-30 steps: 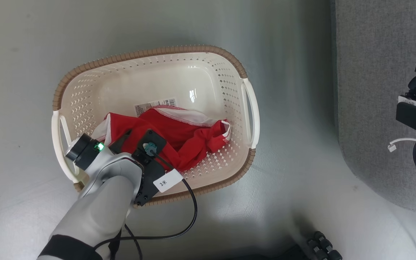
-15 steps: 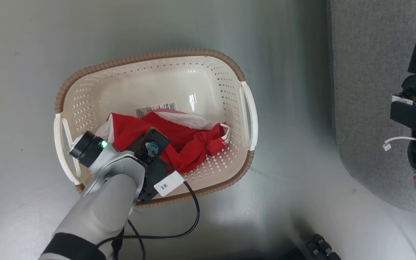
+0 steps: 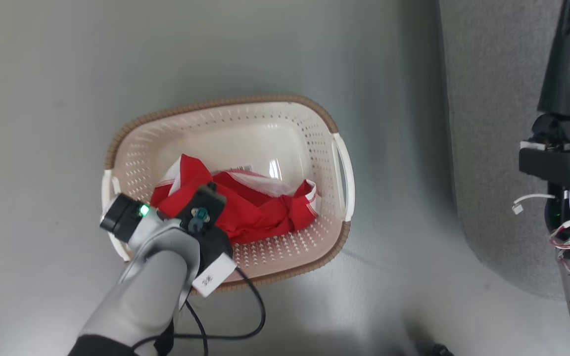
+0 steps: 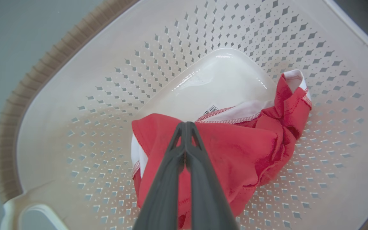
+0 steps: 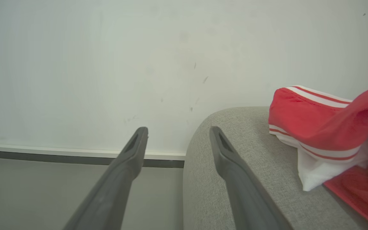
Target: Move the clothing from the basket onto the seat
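The cream basket [image 3: 225, 103] with a brown rim stands on the floor. A crumpled red garment [image 3: 260, 210] with white trim lies in its near half. In the left wrist view my left gripper [image 4: 185, 125] is shut, and its tips pinch a raised fold of this red garment [image 4: 235, 150] inside the basket. The grey sofa [image 3: 493, 99] fills the right side. My right gripper [image 5: 177, 129] is open and holds nothing, beside the sofa's rounded edge [image 5: 235, 153]. A red jersey with white stripes [image 5: 315, 118] lies on the sofa.
A black cable [image 3: 258, 316] loops from my left wrist over the floor in front of the basket. A printed label [image 4: 212, 109] sticks to the basket's bottom. The white wall [image 5: 107, 64] with a dark baseboard stands behind the sofa.
The head camera has shifted, so the basket sits lower and further right in the picture. My left gripper has lifted the garment's left fold into a peak that covers most of the label.
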### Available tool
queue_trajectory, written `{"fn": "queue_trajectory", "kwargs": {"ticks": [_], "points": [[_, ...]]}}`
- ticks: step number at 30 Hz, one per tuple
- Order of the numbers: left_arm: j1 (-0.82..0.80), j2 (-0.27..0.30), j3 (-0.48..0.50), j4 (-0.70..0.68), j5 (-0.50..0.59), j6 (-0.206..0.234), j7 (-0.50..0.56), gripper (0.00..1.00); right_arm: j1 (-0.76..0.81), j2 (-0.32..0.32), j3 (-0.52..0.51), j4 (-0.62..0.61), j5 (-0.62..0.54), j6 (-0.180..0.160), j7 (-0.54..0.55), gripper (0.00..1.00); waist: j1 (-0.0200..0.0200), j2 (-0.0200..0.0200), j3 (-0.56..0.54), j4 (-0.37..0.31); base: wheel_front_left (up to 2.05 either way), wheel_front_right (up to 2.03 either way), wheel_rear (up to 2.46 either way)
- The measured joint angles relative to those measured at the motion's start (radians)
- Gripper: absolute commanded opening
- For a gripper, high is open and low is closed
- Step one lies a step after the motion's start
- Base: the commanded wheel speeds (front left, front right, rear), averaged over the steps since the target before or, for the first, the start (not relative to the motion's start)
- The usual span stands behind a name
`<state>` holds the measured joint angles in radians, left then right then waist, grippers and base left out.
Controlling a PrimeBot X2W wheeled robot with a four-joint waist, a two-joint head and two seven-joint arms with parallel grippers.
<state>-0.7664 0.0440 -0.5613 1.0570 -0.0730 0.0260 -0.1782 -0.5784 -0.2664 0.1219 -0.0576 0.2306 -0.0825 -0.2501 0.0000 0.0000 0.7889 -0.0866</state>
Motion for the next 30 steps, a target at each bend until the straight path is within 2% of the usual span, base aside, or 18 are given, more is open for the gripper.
{"fn": "queue_trajectory", "kwargs": {"ticks": [9,30], "points": [[0.082,-0.003,0.030,-0.042,-0.067,-0.009,-0.063,0.00,0.052,0.003,0.001,0.056,-0.001,0.005,-0.004,1.00,-0.0001,0.0000,-0.102,0.022,0.00,0.00,0.00],[0.254,-0.003,0.007,-0.341,-0.207,-0.009,-0.072,0.00,0.156,0.032,0.008,0.137,-0.001,0.018,-0.007,1.00,-0.0002,-0.0001,-0.361,0.072,0.00,0.00,0.00]]}}
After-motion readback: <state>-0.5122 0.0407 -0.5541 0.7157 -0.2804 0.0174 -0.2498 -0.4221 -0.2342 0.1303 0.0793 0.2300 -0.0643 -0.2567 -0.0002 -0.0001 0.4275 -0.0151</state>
